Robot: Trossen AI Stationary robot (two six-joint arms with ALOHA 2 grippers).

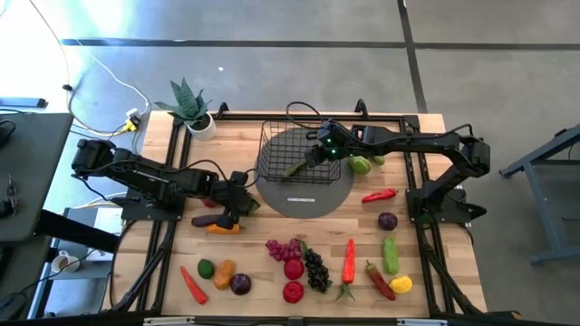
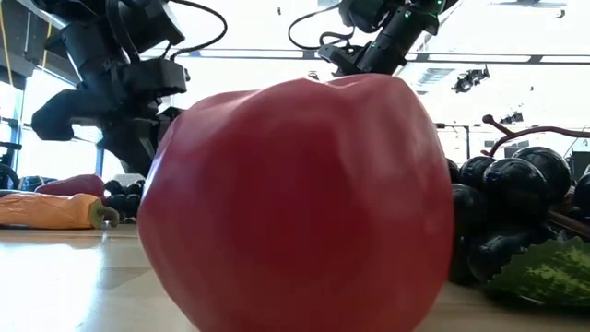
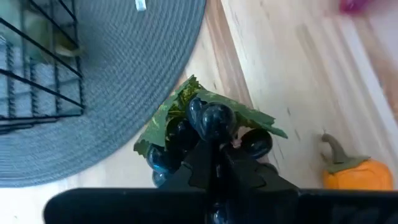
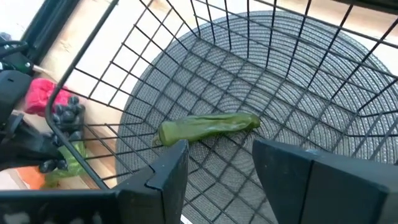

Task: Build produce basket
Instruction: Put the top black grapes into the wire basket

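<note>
- A smooth, matte red toy fruit [image 2: 300,198] sits right against the low camera and fills most of that view; a dark grape cluster [image 2: 516,198] lies just beside it.
- My left gripper [image 3: 214,155] is clenched on a bunch of glossy black grapes [image 3: 214,124] with a crinkled green leaf, low over the wood at the rim of the grey mat [image 1: 304,201].
- My right gripper [image 4: 221,158] hangs over the basket [image 4: 298,74] with its jaws parted and nothing between them. Directly below, one long green vegetable [image 4: 208,127] lies on the basket floor.
- The basket is black wire grid, roughly square with low sides, standing on the round woven mat in the middle of the far half of the table [image 1: 426,231].
- The only label I can find is a small white tag [image 3: 140,5] on the mat; its writing is too small to read.
- Counted outside the basket from above: two red round fruits [image 1: 293,279], one loose black grape bunch [image 1: 315,269], one purple-red grape bunch [image 1: 283,248], one orange pepper beside my left gripper.
- More produce lies scattered over the near table, with red peppers [image 1: 349,263] among it.
- A spiky green potted plant [image 1: 190,107] stands at the far left corner.
</note>
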